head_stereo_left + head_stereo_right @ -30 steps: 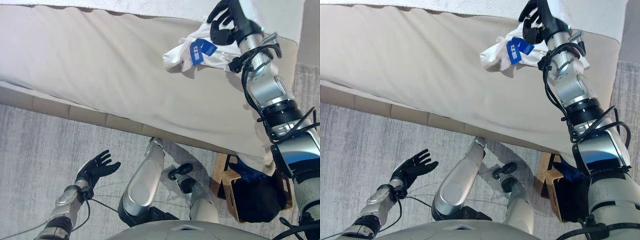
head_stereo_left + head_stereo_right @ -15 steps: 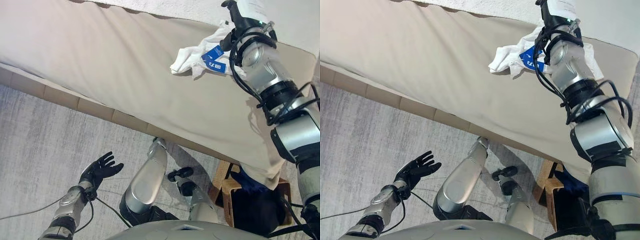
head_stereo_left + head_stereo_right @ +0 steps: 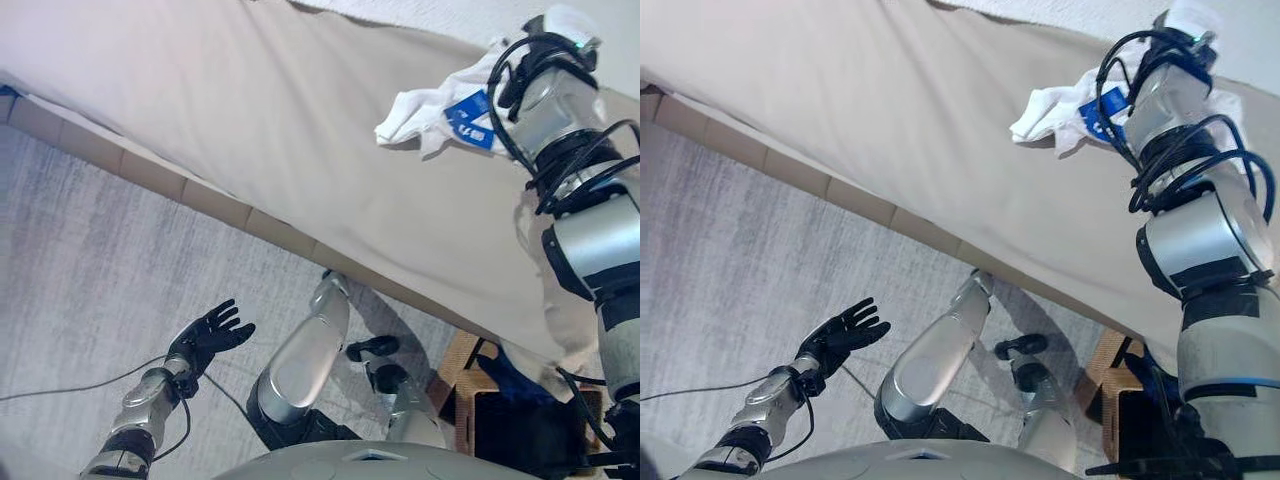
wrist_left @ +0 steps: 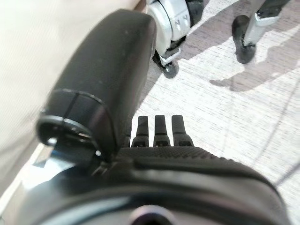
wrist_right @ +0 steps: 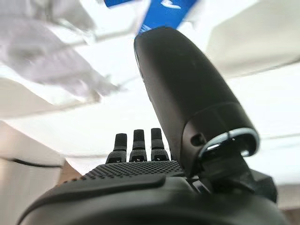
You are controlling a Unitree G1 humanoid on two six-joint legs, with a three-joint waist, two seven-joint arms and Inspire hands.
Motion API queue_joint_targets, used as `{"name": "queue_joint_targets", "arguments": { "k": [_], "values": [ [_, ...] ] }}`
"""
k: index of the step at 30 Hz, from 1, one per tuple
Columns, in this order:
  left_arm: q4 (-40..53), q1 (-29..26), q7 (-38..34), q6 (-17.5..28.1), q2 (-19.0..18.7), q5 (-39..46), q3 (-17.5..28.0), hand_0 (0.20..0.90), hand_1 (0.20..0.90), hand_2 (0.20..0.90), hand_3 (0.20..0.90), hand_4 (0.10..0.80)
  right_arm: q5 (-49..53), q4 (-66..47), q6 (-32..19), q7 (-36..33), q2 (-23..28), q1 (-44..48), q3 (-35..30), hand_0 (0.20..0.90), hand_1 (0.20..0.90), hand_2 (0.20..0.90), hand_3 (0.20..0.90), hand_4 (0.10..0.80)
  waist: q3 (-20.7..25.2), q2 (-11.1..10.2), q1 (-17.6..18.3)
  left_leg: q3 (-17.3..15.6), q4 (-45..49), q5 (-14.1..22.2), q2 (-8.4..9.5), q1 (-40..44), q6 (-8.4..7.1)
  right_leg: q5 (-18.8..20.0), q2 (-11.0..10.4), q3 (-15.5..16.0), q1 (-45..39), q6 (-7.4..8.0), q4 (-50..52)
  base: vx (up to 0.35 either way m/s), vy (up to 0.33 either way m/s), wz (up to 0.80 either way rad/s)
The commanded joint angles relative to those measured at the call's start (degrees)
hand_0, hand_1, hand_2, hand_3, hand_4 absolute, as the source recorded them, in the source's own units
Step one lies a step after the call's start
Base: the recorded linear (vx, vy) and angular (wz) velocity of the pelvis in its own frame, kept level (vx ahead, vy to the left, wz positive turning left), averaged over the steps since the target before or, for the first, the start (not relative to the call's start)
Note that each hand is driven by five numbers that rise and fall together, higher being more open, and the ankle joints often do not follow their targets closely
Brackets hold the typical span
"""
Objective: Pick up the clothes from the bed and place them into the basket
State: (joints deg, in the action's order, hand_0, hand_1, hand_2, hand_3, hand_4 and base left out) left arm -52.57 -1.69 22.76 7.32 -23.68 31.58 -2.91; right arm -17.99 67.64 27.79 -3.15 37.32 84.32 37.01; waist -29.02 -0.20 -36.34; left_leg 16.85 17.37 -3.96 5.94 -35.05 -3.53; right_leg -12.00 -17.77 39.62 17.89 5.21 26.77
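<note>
The beige bed (image 3: 250,110) runs diagonally, its lower edge meeting open grey carpet (image 3: 80,260). A white garment with a blue patch (image 3: 430,110) lies crumpled near the bed's far edge, by the right hand (image 5: 140,140) (fingers straight, holding nothing). The basket (image 3: 470,400) sits on the floor below. The left hand (image 3: 210,332) is spread over carpet.

Beige bed (image 3: 250,110): white garment with blue patch (image 3: 440,112) crumpled at 2 o'clock, probably a shirt.
</note>
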Motion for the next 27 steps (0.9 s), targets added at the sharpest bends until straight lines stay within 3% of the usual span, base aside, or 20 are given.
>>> {"name": "queue_joint_targets", "arguments": {
  "k": [1, 11, 15, 20, 21, 27],
  "values": [
    [-0.49, 6.26, 3.06, 1.47, -3.19, 1.37, -0.84, 0.9, 0.9, 0.9, 0.9, 0.8, -1.34, -3.25, 0.65, 0.91, 4.04, 5.74, 6.13, 0.9, 0.9, 0.9, 0.9, 0.8, -0.78, 1.51, -1.84, -4.23, -1.93, 1.34, -1.71, -1.4, 3.49, 4.66, -1.76, 0.29, -1.55, 0.07, 4.79, -0.02, 0.006, 0.12],
    [1.54, 6.37, 4.56, 2.41, -4.32, 4.42, -1.14, 0.9, 0.9, 0.9, 0.9, 0.8, -2.8, -1.48, -0.37, 6.4, 4.68, 3.92, 6.87, 0.9, 0.9, 0.9, 0.9, 0.8, -0.78, 1.34, -1.37, -4.14, -1.23, 0.52, -2.29, -6.6, 3.35, 3.98, -0.71, 0.88, 4.19, 0.51, 4.83, -0.013, -0.02, -0.04],
    [2.34, 6.18, 4.43, 2.6, -5.43, 4.61, -0.87, 0.9, 0.9, 0.9, 0.9, 0.8, -3.98, -1.27, -2.57, 13.95, 4.81, 2.59, 7.48, 0.9, 0.9, 0.9, 0.9, 0.8, -0.78, 0.36, -1.04, -3.78, -0.68, 0.83, -2.68, -7.31, 3.32, 4.81, -0.08, 0.68, 5.36, 0.91, 4.48, 0.021, -0.054, -0.01],
    [2.68, 6.01, 4.28, 2.32, -5.86, 4.27, -0.78, 0.9, 0.9, 0.9, 0.9, 0.8, -3.69, -1.41, -3.91, 14.64, 4.84, 2.28, 7.93, 0.9, 0.9, 0.9, 0.9, 0.8, -0.78, 0.04, -0.95, -3.72, -0.66, 0.88, -2.78, -7.2, 3.28, 5.06, 0.16, 0.75, 5.18, 1.02, 4.12, 0.009, -0.028, -0.01],
    [2.85, 5.38, 3.73, 2.14, -7.18, 4.23, -0.82, 0.9, 0.9, 0.9, 0.9, 0.8, -1.2, -2.88, -8.56, 10.55, 4.96, 2.41, 8.7, 0.3, 0.3, 0.3, 0.2, 0.1, -0.78, -1.01, -0.4, -4.09, -0.94, 1.16, -2.75, -6.6, 3.46, 7.02, 0.94, 0.76, 4.43, 1.81, 2.64, 0.028, -0.119, -0.05],
    [1.05, 5.18, 1.6, 4.07, -7.44, 2.78, 0.0, 0.9, 0.9, 0.9, 0.9, 0.8, 0.67, -9.36, -12.27, 1.65, 4.47, 1.88, 5.37, 0.3, 0.3, 0.3, 0.2, 0.1, -0.78, -2.83, 1.61, -5.32, -0.61, 3.01, -3.77, -3.59, 3.73, 8.79, 1.97, -1.19, 3.26, 2.07, 1.91, 0.002, -0.08, -0.24]
  ]
}}
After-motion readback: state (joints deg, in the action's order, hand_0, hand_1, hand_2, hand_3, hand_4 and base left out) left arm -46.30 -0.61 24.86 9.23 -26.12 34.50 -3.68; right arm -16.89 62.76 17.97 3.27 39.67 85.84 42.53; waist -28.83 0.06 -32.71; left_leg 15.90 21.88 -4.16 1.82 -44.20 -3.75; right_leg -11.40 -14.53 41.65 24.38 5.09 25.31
